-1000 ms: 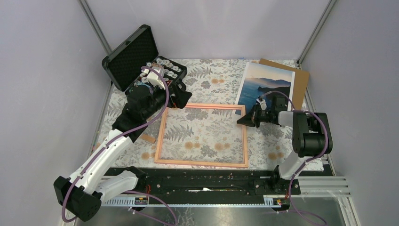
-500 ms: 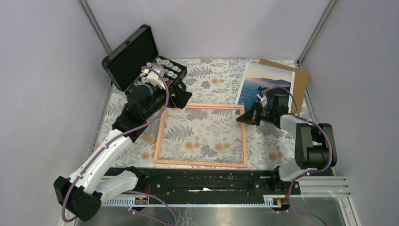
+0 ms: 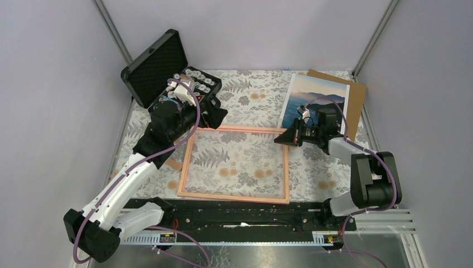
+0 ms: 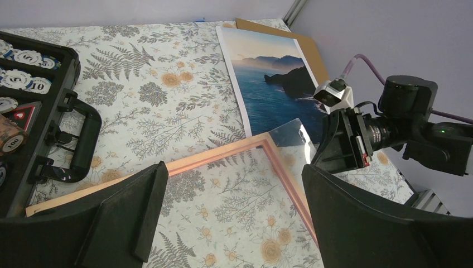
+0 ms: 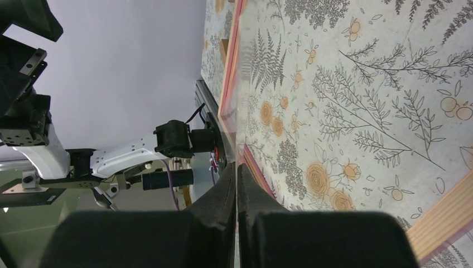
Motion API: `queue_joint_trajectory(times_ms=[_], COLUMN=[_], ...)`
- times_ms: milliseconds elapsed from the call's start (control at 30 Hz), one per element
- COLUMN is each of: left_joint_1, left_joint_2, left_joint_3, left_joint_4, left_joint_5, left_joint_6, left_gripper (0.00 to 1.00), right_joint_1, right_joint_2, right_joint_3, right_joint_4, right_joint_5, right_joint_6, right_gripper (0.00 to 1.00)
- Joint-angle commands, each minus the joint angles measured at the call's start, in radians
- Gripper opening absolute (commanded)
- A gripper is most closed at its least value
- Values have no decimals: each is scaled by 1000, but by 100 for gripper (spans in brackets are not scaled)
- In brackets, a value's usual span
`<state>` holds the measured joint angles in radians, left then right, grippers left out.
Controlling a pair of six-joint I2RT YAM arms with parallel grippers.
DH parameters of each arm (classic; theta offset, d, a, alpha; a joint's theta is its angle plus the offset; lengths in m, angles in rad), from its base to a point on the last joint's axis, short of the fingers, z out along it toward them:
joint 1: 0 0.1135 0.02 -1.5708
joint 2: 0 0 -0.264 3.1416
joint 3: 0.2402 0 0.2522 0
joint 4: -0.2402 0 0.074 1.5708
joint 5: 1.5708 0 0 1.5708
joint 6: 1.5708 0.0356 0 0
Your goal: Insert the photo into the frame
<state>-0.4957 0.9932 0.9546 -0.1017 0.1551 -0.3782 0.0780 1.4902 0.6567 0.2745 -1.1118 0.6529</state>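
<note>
Legibly, one chip [image 4: 11,142] near the frame [image 4: 223,154] reads "10".

Left arm's stretched way out forward, its tool [image 4: 234,206] held nearly level with the 2 fingers spread wide. Right arm's bent in toward the middle, wrist rolled sideways, tool [image 3: 281,139] pinched tight.

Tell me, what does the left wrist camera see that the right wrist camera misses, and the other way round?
Only the left wrist view: the photo lying on the brown board, the open black case with poker chips, and the left gripper with its fingers wide apart.
Only the right wrist view: the black rail at the table's near edge and a white link of the left arm.
Both: the frame, the floral cloth, and the right gripper, shut at the frame's far corner.
</note>
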Motion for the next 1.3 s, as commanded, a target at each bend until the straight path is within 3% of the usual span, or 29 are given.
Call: queue_joint_trajectory(times_ms=[0,133,300,367,500,667,800,1033,1267], left_joint_1=[3,3,3,3,3,3,3,3,3], left_joint_2=[-2,-3,2,3,3,-2,-5,-5,1], left_joint_3=[5,5,5,4,4,4,4,6,4], left_joint_4=[62,62,62,63,62,61,60,60,60], left_joint_5=[15,14,15,14,9,5,5,6,5], left_joint_6=[-4,-4,-5,-5,-3,-1,-1,1,1], left_gripper=[99,99,99,99,99,99,99,99,99], right_joint_1=[9,12,50,67,91,97,93,88,83], right_joint_2=[-38,-8,13,17,23,-13,-20,-46,-83], right_joint_3=[25,-12,-43,-38,-31,-24,-13,-51,-61], right_joint_4=[-24,16,96,96,39,-40,-54,100,171], right_joint_5=[1,84,176,219,313,402,359,235,219], right_joint_6=[3,91,198,209,201,159,125,92,105], right_gripper=[9,30,47,48,42,25,1,0,0])
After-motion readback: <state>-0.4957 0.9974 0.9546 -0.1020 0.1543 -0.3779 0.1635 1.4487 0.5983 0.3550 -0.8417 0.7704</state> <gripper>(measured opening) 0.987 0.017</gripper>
